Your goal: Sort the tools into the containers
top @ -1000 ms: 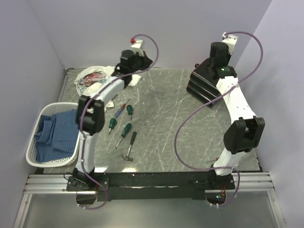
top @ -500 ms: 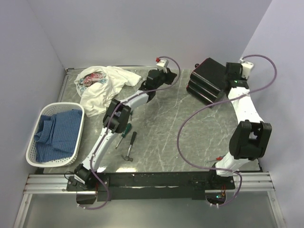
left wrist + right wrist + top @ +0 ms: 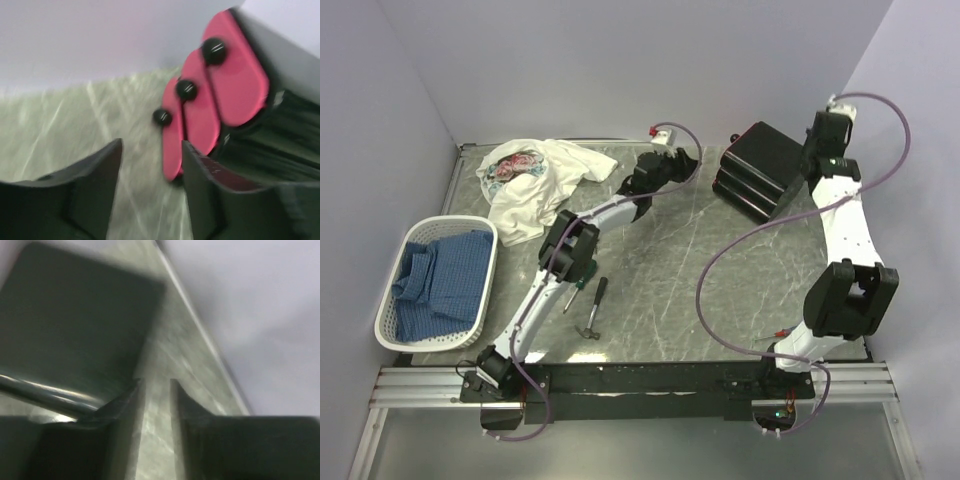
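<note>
Drawers (image 3: 220, 95) shut, left claw (image 3: 151, 152) parted before them, hammer (image 3: 594, 312) on table (image 3: 700, 285)

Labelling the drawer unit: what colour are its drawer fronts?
Pink-red drawer fronts with round black knobs, clearest in the left wrist view.

Right claw (image 3: 156, 386) parted over the table (image 3: 172, 347).
Blurred black drawer unit (image 3: 75, 315) at ten o'clock, pale wall (image 3: 250, 305) at two.
</note>
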